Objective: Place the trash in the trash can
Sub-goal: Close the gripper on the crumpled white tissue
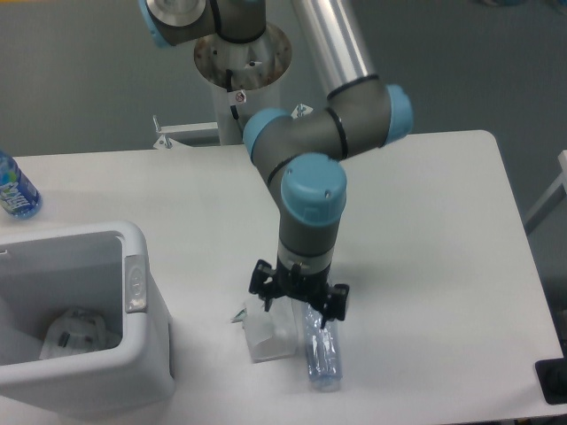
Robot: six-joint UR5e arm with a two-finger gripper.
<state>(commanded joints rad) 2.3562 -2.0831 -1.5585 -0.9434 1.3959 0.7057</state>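
Note:
My gripper (298, 310) hangs low over the table with its fingers spread open, straddling the far ends of both pieces of trash. The crumpled white wrapper (268, 336) lies just below the left finger. The clear crushed bottle (322, 354) lies lengthwise under the right finger, and its labelled top end is hidden by the gripper. Nothing is held between the fingers. The white trash can (142, 354) stands at the left front of the table, its grey handle piece (135, 283) facing the gripper, with a crumpled white item (78, 332) inside it.
An upright bottle with a blue label (15, 190) stands at the far left edge of the table. The robot's base column (241, 80) rises behind the table. A dark object (554, 381) sits at the right front corner.

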